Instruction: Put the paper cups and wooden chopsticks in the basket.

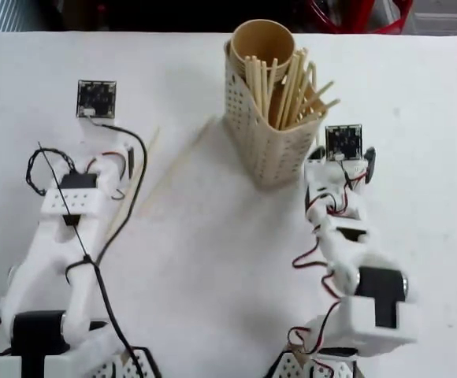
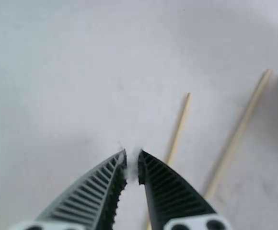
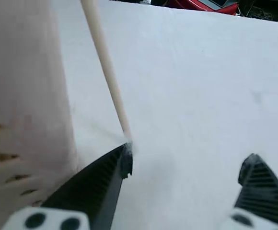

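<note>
Two slim wooden chopsticks (image 2: 179, 122) | left hand (image 2: 132, 160) clenched — right hand (image 3: 189, 160) released | perforated basket (image 1: 272, 150)

One basket (image 1: 272, 153) near the far edge of the table (image 1: 213, 268) holds a stack of paper cups (image 1: 261, 43) and a bundle of wooden chopsticks (image 1: 291, 90), too tightly packed for me to count. Two more lie loose toward the left edge: a first loose chopstick (image 2: 179, 125) and a second loose chopstick (image 2: 239, 130). I work with two arms, the left arm (image 1: 59, 236) and the right arm (image 1: 347, 244).
</note>
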